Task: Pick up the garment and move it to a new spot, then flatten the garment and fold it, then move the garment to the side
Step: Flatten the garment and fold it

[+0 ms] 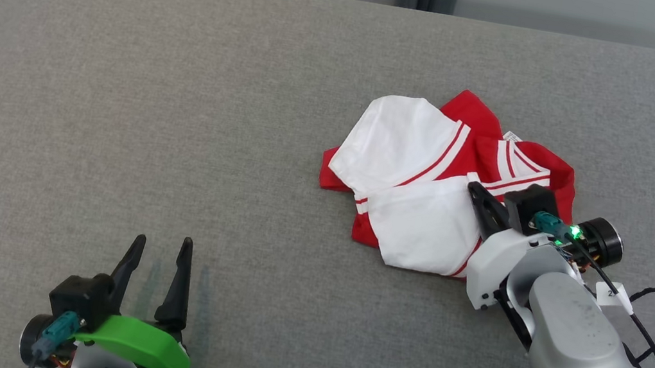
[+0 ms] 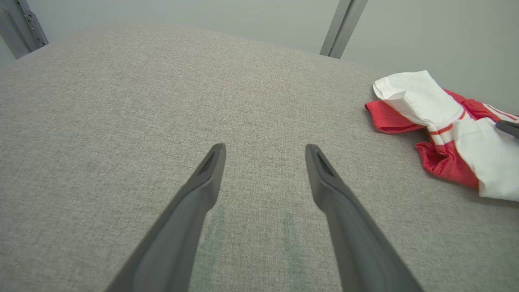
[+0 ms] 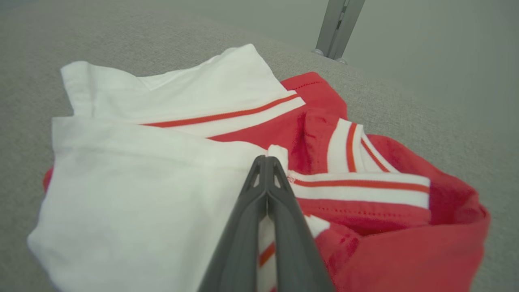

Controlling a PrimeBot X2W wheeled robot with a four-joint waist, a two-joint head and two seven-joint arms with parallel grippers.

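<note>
Right wrist view: right end effector (image 3: 267, 160) pinched together on a white fold of the crumpled red-and-white garment (image 3: 142, 182), which lies on the grey fabric surface (image 1: 185, 91), left end effector (image 1: 161, 243) spread apart well to its left

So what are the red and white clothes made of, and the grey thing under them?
The garment looks like soft matte knit cloth, maybe cotton: it crumples into folds and shows stitched hems. The grey surface looks like woven upholstery fabric, perhaps over padding: speckled weave, rounded corner.
</note>
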